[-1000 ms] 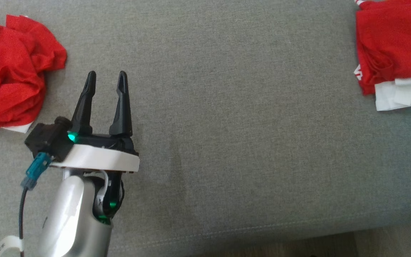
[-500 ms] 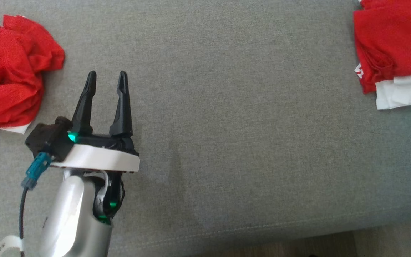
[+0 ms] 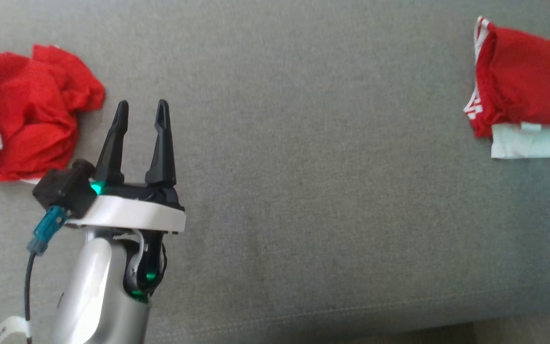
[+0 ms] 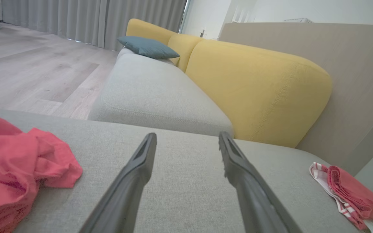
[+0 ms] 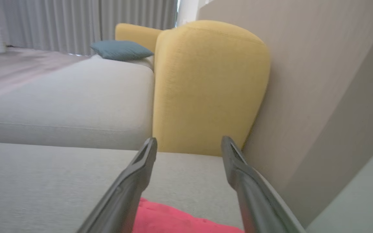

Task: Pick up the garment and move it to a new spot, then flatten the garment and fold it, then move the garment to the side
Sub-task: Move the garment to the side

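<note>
My left fingers (image 3: pixel 162 143) stand spread and empty, tips toward twelve over the grey cushion (image 3: pixel 313 200). The crumpled red garment (image 3: pixel 26 114) sits close at ten o'clock, a heap with no clear long axis, so the left arm looks nearer. Way out at three, my right fingers (image 5: pixel 131 181) are spread too, gripping nothing, above the folded red garment (image 5: pixel 173 221).

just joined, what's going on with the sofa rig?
The robot is folding laundry on a grey cushion. A folded red garment lies at the right, with white fabric showing at its near edge. The right gripper stands open over it, holding nothing. The left gripper hangs open and empty over the cushion, beside a crumpled red garment.
</note>
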You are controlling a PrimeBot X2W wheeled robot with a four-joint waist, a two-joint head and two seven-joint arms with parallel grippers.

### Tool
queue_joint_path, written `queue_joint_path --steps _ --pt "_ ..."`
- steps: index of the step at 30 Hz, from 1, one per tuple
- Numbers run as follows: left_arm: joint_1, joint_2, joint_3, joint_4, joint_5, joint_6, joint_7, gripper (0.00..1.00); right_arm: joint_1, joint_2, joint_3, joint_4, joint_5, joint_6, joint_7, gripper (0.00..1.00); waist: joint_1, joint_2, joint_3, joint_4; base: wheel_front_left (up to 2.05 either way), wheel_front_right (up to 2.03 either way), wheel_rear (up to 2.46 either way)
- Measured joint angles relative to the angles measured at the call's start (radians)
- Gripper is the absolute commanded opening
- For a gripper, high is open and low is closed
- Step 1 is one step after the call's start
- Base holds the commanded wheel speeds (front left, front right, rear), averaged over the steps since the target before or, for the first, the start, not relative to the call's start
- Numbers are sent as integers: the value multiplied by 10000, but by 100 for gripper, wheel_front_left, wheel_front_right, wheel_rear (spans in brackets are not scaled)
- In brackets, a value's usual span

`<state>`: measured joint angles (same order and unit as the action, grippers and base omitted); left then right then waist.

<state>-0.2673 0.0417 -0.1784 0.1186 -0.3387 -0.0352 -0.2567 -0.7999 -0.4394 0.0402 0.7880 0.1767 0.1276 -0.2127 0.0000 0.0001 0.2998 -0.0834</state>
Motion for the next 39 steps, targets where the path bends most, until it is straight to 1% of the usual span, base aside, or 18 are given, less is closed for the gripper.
queue_joint_path --steps 3,8,9,13,16,22,25,27,33,39 --pt "118 0 42 -21 -58 6 0 100 443 704 125 -504 19 0 0 100 0 0 -387 25 0 0 0" --pt "653 0 155 -27 -136 84 0 100 1641 1896 119 -1383 140 0 2 100 0 0 -1082 59 0 0 0" --pt "833 0 211 -33 -161 86 0 100 2129 2324 130 -1774 109 0 4 100 0 0 -1358 73 0 0 0" --pt "1140 2 228 -33 -161 88 0 100 3185 3108 107 -2569 -130 0 0 100 0 0 -1872 98 0 0 0" --pt "1430 2 203 -27 -161 90 0 100 4077 3494 94 -3087 -293 -2 -46 100 0 0 -2230 111 0 0 0" --pt "2061 4 -35 -6 -213 105 0 100 5762 3774 102 -3908 -525 -2 -169 100 0 0 -2785 87 0 0 0" --pt "2228 6 -54 -4 -265 186 0 100 6161 3793 125 -4121 -606 0 -174 100 0 0 -2880 70 0 0 0" --pt "2355 10 -81 15 -267 188 0 100 6470 3820 157 -4268 -274 -2 -176 100 0 0 -2924 60 0 0 0" --pt "2569 10 -213 48 -265 217 0 100 6737 3866 178 -4633 -10 -2 -267 100 0 0 -2946 52 0 0 0" --pt "2594 12 -284 48 -265 267 0 100 6842 3871 176 -4777 -4 -2 -288 100 0 0 -2912 99 0 0 0"
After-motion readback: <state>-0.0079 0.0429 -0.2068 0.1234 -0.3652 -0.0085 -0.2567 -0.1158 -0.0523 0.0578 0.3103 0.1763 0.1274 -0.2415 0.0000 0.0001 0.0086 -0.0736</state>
